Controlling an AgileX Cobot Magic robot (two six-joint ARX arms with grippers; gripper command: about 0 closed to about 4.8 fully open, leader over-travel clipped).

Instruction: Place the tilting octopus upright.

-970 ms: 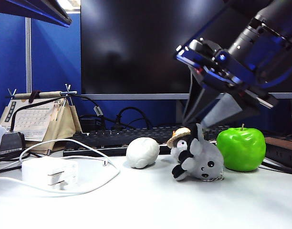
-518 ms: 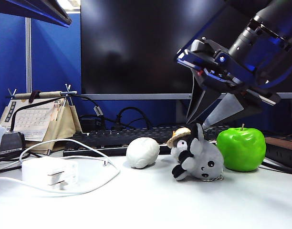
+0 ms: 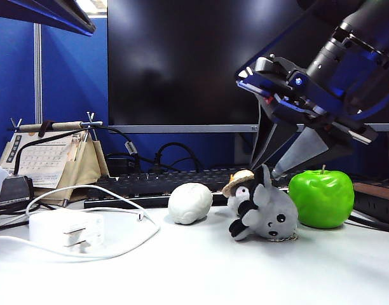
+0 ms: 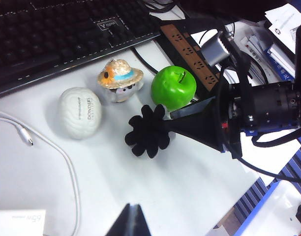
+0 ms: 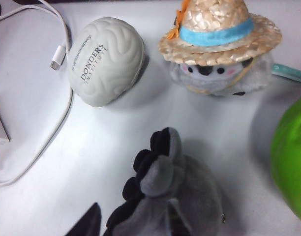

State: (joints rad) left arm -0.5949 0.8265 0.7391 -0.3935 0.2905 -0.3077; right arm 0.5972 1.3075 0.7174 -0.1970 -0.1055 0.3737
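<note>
The grey plush octopus point(image 3: 274, 216) lies tipped on its side on the white table, its face towards the exterior camera and its black-bottomed tentacles point(image 4: 148, 132) pointing up and left. My right gripper point(image 3: 266, 169) hangs open just above it, with a finger on each side of the raised tentacles. In the right wrist view the octopus point(image 5: 175, 196) fills the space at my right gripper point(image 5: 132, 223), one dark finger point(image 5: 89, 223) standing beside it. My left gripper point(image 4: 132, 221) is shut and empty, held well back over bare table.
A straw-hatted penguin plush point(image 3: 240, 187) stands a little way behind the octopus. A green apple point(image 3: 321, 198) stands close on the right and a white brain-shaped lump point(image 3: 190, 203) on the left. A keyboard point(image 3: 150, 184), a white charger point(image 3: 66, 230) with its cable, and a desk calendar point(image 3: 48, 159) lie further left.
My right gripper's hand has tipped very slightly while its fingertips stay just over the octopus. The octopus and the other things have not moved.
</note>
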